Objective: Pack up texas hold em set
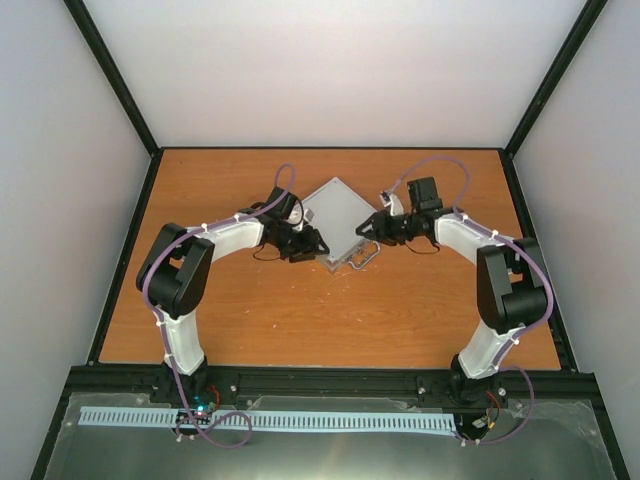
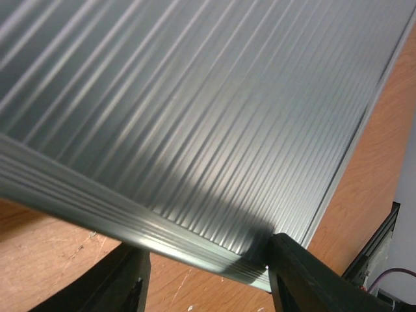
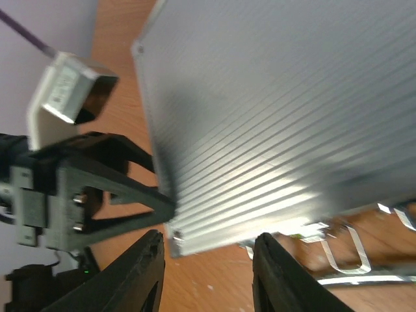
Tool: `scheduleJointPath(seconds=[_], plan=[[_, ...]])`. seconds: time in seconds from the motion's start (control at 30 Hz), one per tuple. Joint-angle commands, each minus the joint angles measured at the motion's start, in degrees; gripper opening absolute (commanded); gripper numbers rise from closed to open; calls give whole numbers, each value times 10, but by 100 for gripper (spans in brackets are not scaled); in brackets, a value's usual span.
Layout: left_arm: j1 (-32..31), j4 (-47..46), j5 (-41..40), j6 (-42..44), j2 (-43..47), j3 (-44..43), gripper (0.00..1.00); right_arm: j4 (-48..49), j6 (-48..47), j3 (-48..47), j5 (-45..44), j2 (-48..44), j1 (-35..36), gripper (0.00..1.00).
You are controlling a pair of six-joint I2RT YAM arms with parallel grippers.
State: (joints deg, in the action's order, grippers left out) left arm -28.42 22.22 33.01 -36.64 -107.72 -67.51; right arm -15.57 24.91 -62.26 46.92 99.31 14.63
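Item: 1 silver ribbed aluminium case (image 1: 335, 222), lid shut, laid flat at the middle of the table (image 1: 300, 320) and turned corner-on, with its metal handle (image 1: 365, 260) at the near-right edge. The left claw (image 1: 314, 242) is held at the case's left edge and the right claw (image 1: 364, 228) at its right edge. The fingers of both are seen spread apart, with nothing clamped.

No text, label, brand, number or sign can be read in any view. The case (image 1: 335, 222), in the middle of the table, shows only plain ribbed silver metal on its lid. The small silver housing (image 3: 65, 97) at the left of the right wrist view is too blurred to tell whether it bears any marking.
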Motion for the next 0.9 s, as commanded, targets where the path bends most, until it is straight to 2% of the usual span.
scheduleJointPath(seconds=[0.0,0.17,0.33,0.63,0.87], plan=[[-11,55,-20,19,-14,16,53,-74,-119,15,-38,-1,-22,42],[-11,43,-15,14,-12,10,57,-75,-153,-7,-33,30,-22,50],[-11,27,0,0,-11,9,58,-84,-190,-22,-43,54,-20,53],[-14,7,19,0,9,16,70,-59,-206,-21,-41,90,-12,57],[-25,-6,24,-4,7,23,69,-46,-211,-20,-44,115,11,59]])
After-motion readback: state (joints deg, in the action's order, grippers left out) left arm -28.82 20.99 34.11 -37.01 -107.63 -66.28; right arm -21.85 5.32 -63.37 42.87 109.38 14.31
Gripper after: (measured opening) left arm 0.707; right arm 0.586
